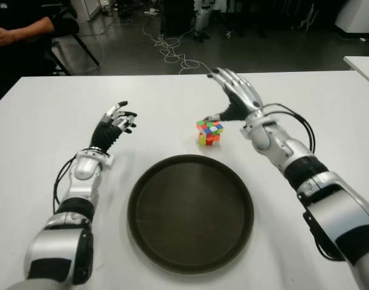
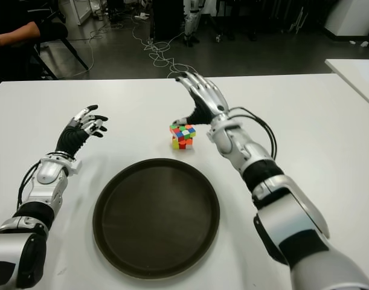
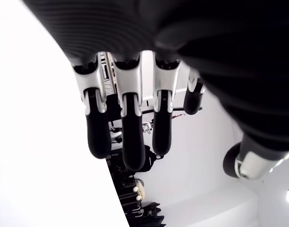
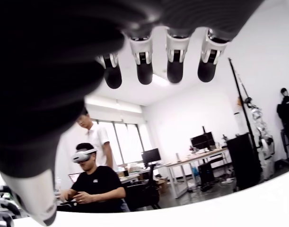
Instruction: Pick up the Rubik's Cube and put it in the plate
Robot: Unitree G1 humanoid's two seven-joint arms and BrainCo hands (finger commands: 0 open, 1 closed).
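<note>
My right hand (image 1: 235,96) hovers fingers-spread just behind the blocky Rubik's Cube (image 1: 209,132); left hand (image 1: 115,124) loosely open beside the round dark plate (image 1: 190,211).

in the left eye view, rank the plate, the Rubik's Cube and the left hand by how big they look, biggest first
1. Plate, clearly largest.
2. Left hand, open, left of the cube.
3. Rubik's Cube, smallest, beside the open right hand.

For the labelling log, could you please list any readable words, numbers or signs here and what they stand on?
None can be read.
Rubik's Cube: coloured stickers only, no writing.
Plate: plain and dark.
Right hand and left hand: no legible markings.
</note>
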